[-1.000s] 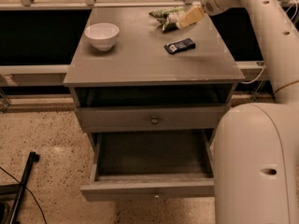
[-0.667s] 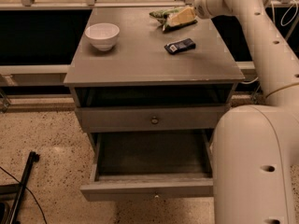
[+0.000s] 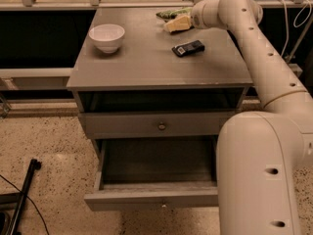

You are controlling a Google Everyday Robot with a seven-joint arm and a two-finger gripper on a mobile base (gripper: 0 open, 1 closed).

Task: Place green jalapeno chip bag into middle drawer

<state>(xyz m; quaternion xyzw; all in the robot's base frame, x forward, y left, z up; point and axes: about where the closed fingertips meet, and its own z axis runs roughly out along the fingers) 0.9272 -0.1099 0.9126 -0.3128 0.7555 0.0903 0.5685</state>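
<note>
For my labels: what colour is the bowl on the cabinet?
The bowl is white, camera view. The hand is by the green bag.

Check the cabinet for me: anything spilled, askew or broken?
Nothing stands out. The bowl sits upright, the dark packet lies flat, the middle drawer is pulled open, and the gripper is at the green jalapeno chip bag near the far edge.

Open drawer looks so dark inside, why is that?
In the camera view, the open drawer sits low under the cabinet top, so its inside lies in shadow; the light seems to fall from above, brightening the bowl and the robot's hand at the back by the chip bag.
</note>
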